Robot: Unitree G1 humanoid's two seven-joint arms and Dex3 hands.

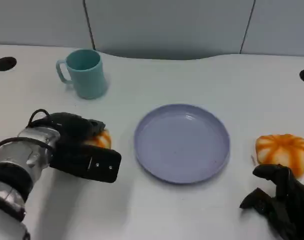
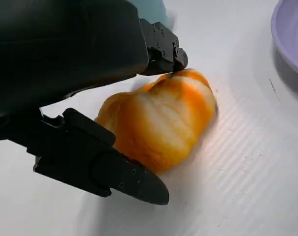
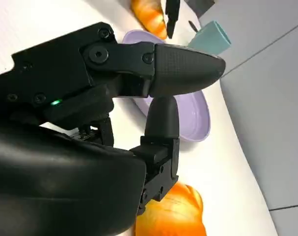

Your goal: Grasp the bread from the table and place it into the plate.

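Even, bright overhead light; soft shadows under plate [image 1: 182,142] & mug [image 1: 84,72]. Head view slightly soft; wrist views' near hands blurred.

head view looks down across the bench [image 1: 202,210]; both wrist views sit close behind their hands, each sharing the plate [image 1: 182,142] with it.

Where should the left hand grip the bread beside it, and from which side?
Across the bread's narrow middle, coming from above. It lies flat on the table as an oblong loaf, and the left hand's fingers already flank its two long sides, so closing there should hold it.
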